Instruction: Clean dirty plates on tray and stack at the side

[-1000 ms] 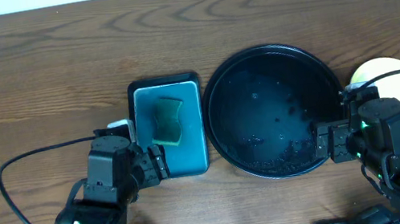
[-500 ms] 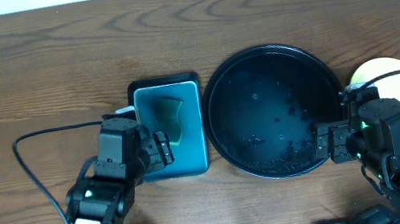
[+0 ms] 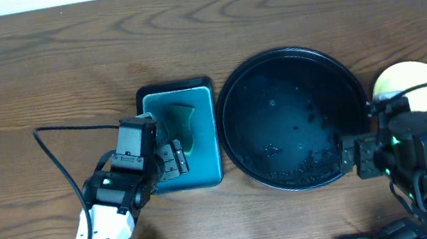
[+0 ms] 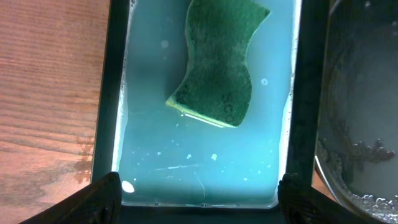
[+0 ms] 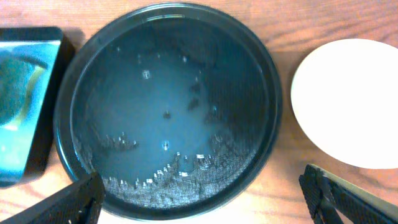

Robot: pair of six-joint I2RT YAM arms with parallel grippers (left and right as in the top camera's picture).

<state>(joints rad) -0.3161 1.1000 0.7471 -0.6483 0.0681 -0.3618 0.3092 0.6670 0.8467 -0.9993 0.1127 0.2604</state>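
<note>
The black round tray [image 3: 281, 108] sits mid-table, wet and speckled with droplets, with no plate on it; it fills the right wrist view [image 5: 168, 93]. A pale yellow plate [image 3: 417, 88] lies on the table just right of the tray and also shows in the right wrist view [image 5: 348, 102]. I cannot tell whether other plates lie under it. My left gripper [image 3: 170, 159] is open and empty over the near end of the teal tray [image 4: 202, 202]. My right gripper [image 3: 359, 156] is open and empty above the tray's near right rim [image 5: 202, 199].
A rectangular teal tray [image 3: 207, 159] holding water stands left of the black tray, with a green sponge [image 3: 183, 129] lying in it. The sponge [image 4: 217, 62] lies at the far end of the teal tray [image 4: 205, 168] in the left wrist view. A black cable [image 3: 68, 135] loops at the left.
My left arm has lowered its gripper over the near end of the teal tray. My right arm has drawn back slightly toward the table's front edge.
</note>
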